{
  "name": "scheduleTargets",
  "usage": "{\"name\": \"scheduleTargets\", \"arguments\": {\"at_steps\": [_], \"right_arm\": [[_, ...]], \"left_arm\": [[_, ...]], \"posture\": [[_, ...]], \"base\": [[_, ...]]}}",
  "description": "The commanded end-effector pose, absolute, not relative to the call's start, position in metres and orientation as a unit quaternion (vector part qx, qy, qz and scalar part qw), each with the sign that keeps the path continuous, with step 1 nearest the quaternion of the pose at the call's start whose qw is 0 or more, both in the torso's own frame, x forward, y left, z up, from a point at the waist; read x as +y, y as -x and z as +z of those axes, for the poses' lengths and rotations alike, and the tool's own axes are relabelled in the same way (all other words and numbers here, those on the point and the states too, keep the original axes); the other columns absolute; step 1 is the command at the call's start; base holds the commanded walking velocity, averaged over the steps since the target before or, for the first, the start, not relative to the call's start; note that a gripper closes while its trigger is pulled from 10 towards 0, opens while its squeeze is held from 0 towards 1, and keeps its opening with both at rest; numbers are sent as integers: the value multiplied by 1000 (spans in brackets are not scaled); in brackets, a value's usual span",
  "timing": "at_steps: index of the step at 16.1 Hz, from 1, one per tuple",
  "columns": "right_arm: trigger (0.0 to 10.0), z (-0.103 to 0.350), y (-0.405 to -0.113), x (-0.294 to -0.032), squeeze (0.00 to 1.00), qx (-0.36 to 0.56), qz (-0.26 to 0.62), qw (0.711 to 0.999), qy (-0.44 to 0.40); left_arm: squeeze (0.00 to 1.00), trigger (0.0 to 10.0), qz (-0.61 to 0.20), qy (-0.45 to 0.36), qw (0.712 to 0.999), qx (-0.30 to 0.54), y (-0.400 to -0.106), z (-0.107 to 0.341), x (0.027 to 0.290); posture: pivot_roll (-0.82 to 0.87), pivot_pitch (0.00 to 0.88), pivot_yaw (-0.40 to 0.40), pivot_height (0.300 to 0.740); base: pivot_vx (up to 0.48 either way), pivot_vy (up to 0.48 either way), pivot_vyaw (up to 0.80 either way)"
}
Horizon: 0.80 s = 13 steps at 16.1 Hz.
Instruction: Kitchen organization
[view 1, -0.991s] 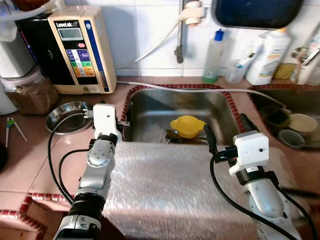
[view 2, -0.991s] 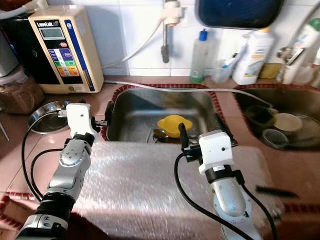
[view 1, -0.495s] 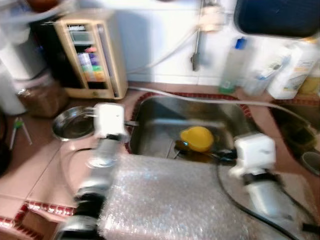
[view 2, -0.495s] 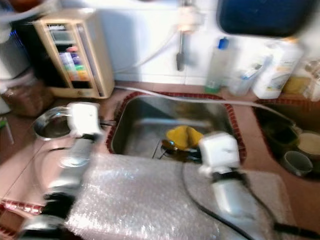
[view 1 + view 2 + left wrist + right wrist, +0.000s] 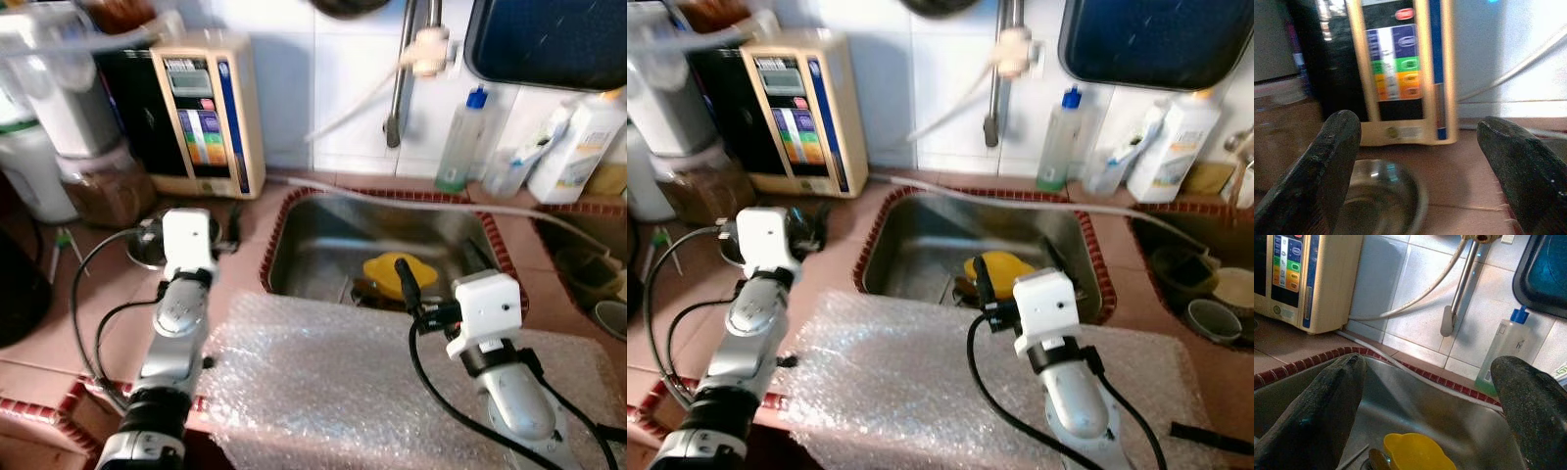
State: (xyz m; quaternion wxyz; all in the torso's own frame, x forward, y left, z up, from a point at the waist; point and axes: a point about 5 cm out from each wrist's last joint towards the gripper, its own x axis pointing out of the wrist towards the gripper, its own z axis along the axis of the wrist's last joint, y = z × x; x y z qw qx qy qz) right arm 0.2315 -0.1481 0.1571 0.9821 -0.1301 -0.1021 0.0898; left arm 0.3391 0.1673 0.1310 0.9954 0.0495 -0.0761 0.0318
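A yellow bowl (image 5: 397, 272) lies upside down in the steel sink (image 5: 323, 230) beside some cutlery. My right gripper (image 5: 437, 276) hangs open over the sink's front edge, just short of the yellow bowl (image 5: 1418, 454), with nothing between its fingers (image 5: 1317, 406). My left gripper (image 5: 801, 227) is open over the counter left of the sink. It points over a small steel bowl (image 5: 1378, 196) at the beige water ioniser (image 5: 206, 108). A sheet of bubble wrap (image 5: 343, 392) covers the counter under both arms.
A faucet (image 5: 397, 88) and white hose (image 5: 392, 196) stand behind the sink. Bottles (image 5: 460, 142) and a dark tray (image 5: 549, 39) line the back right. A second basin (image 5: 1200, 289) holds cups. A jar of brown powder (image 5: 93, 186) sits at the far left.
The camera has swung, shifting the whole scene. My left gripper has moved left from the sink's rim to the steel bowl. The right gripper stays at the sink's front edge.
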Motion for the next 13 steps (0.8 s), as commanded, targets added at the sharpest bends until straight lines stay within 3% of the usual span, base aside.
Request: {"name": "scheduleTargets", "arguments": {"at_steps": [1,5,10,13], "right_arm": [[10000,163,-230,-146,0,-114,95,980,129],[10000,162,-217,-141,0,-100,133,980,111],[10000,161,-205,-132,0,-83,161,979,95],[10000,159,-199,-130,0,-75,172,978,94]], "left_arm": [[0,10000,35,-54,995,-78,-344,134,167],[0,10000,74,-80,993,-34,-350,119,179],[0,10000,160,-3,987,19,-362,116,201],[0,10000,189,2,982,20,-368,123,211]], "posture": [[-2,0,52,740],[-14,0,68,740],[-44,9,68,740],[-59,14,71,740]], "base": [[0,0,0],[0,0,0],[0,0,0],[0,0,0]]}}
